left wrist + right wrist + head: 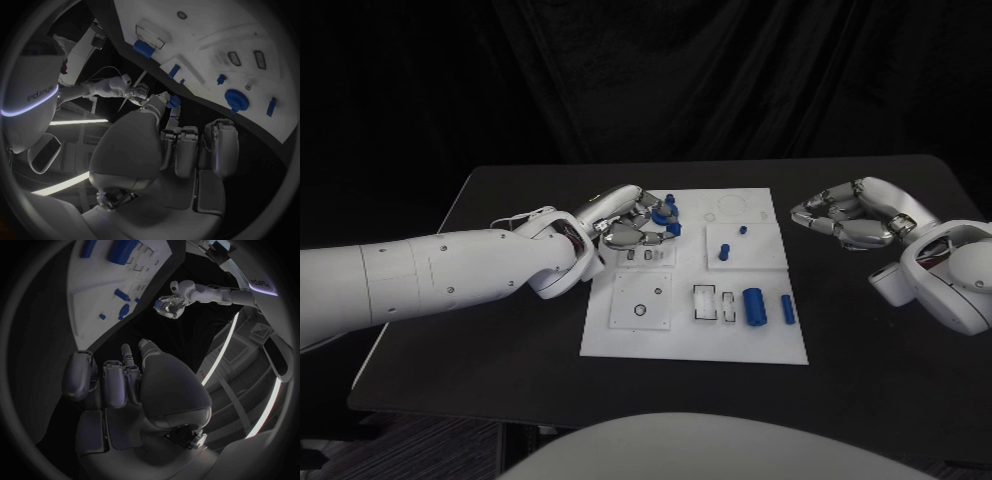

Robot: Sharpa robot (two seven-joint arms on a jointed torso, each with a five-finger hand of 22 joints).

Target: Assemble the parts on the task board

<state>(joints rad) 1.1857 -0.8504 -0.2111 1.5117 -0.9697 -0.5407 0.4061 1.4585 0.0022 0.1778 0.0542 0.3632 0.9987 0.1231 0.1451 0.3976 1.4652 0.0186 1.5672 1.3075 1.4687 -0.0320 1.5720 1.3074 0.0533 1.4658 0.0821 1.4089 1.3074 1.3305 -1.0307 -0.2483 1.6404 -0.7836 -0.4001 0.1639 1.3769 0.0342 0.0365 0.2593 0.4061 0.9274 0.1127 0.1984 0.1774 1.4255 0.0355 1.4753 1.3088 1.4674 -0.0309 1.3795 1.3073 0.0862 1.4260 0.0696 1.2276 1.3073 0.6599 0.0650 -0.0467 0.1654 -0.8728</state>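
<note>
Left hand curls over the board's far-left part, pinching a small blue part; fingers hide most of it. Right hand, just right of the board, is curled in, empty. More blue parts lie near the board's front.

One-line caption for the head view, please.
Left hand at the task board's far-left blue parts; right hand curled beside it, empty.

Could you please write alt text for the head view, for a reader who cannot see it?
The left hand reaches over the white task board's far left corner, its fingers beside upright blue parts. The right hand hovers curled and empty off the board's right edge; two blue cylinders lie nearer the robot.
</note>
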